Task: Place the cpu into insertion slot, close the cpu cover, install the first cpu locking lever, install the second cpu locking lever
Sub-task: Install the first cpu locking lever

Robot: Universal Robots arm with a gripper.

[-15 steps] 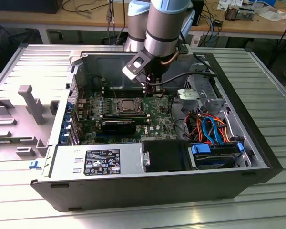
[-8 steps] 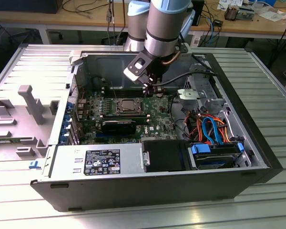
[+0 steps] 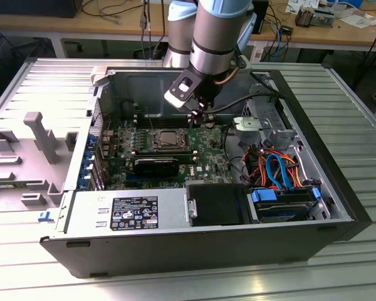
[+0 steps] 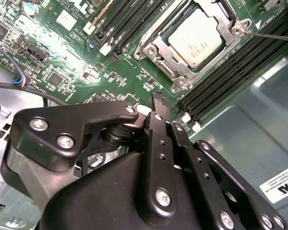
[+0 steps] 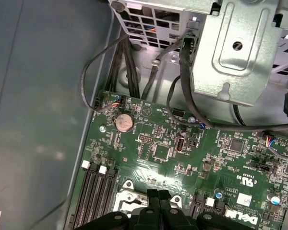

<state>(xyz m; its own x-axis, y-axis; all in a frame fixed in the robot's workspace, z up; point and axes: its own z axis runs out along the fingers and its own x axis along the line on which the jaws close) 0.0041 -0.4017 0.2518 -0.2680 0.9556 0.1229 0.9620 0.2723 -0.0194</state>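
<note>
The gripper [image 5: 158,193] is hanging just beside the insertion slot [image 4: 152,49], jaws pressed together and carrying nothing. The cpu [image 4: 197,37] is lying in that slot, with the cpu cover [image 4: 220,53] seemingly down over it. A thin lever [image 4: 273,35] is jutting past the slot's corner. I'd be pressing it slowly with the closed tips, staying clear of the memory slots [image 4: 216,91] alongside.

An open case [image 3: 175,251] lies on a ribbed table [image 3: 357,106], power supply [image 3: 125,210] along its near wall, orange and blue cables [image 3: 277,168] near a drive [image 3: 282,204].
</note>
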